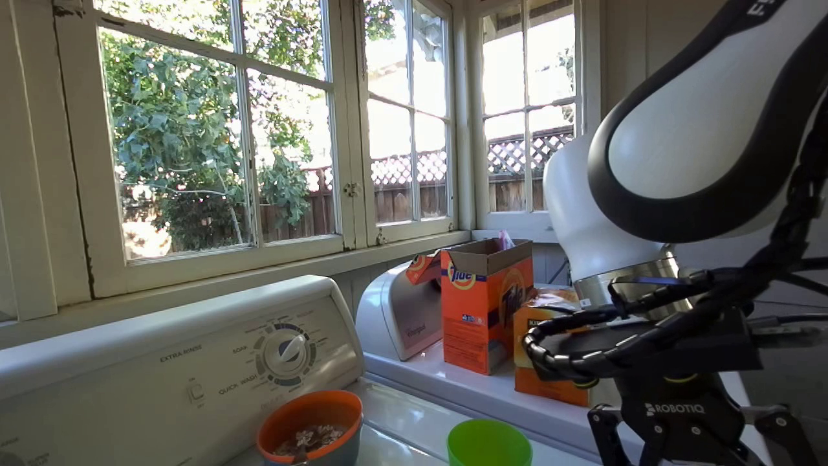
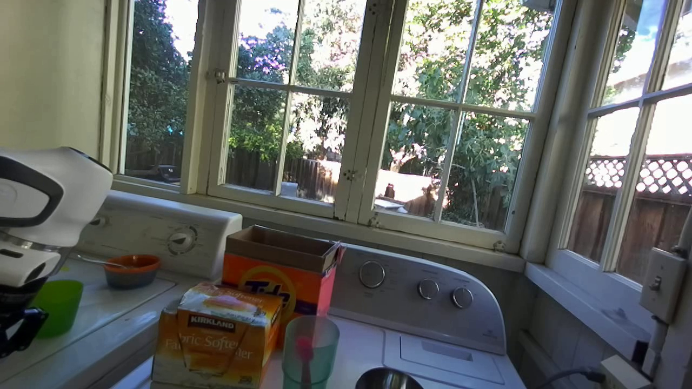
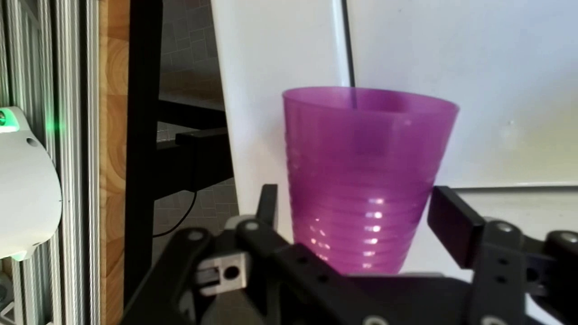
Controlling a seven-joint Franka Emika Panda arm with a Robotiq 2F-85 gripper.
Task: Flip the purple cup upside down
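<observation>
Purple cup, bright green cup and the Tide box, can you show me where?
Purple cup (image 3: pixel 363 176): wrist view, its outer wall.
Bright green cup (image 2: pixel 61 308): in an exterior view, its outer wall.
Tide box (image 1: pixel 469 307): in an exterior view, an orange side panel.

Over a white control panel (image 1: pixel 155 388), an exterior view faces the windows (image 1: pixel 352 149) slantwise, the arm (image 1: pixel 698 129) looming near at the picture's right edge. In an exterior view, the fabric softener box (image 2: pixel 216 346) stands close, the windows beyond, the arm cut off at the picture's left. Both exterior views, I see, take in the Tide box (image 1: pixel 488 307) and lime-green cup (image 2: pixel 62 310). The wrist view points downward past the gripper (image 3: pixel 354 198), very near the purple cup (image 3: pixel 365 180).
</observation>
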